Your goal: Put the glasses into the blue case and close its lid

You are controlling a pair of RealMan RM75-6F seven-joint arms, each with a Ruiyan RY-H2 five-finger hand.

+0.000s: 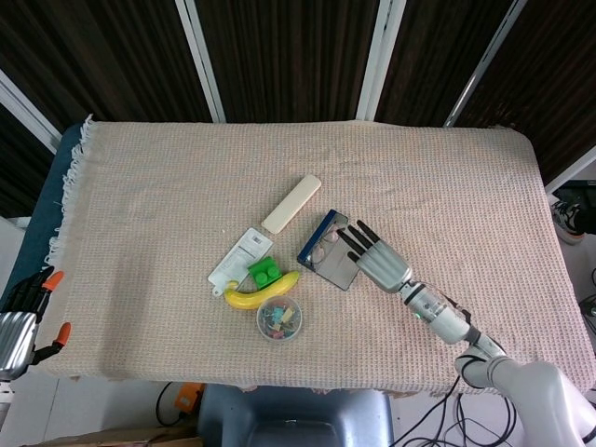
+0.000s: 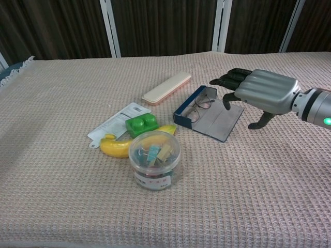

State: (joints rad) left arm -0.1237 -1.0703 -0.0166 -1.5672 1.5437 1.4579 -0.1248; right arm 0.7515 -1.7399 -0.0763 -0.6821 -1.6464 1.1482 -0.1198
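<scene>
The glasses (image 2: 195,107) lie in the blue case (image 2: 182,112) mid-tabletop — lid (image 2: 221,122) still flat open — right hand (image 2: 261,94) spread, empty, beside it.

Dark slatted wall (image 1: 279,56), white posts (image 1: 200,56)

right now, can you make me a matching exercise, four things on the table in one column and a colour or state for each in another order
Things:
1. glasses
2. blue case
3. right hand
4. banana

States:
A. yellow, lying against the green block
B. holding nothing, fingers apart
C. lid open, lying flat
D. resting inside the case

Pairs: 1-D, 2-C, 3-B, 4-A
</scene>
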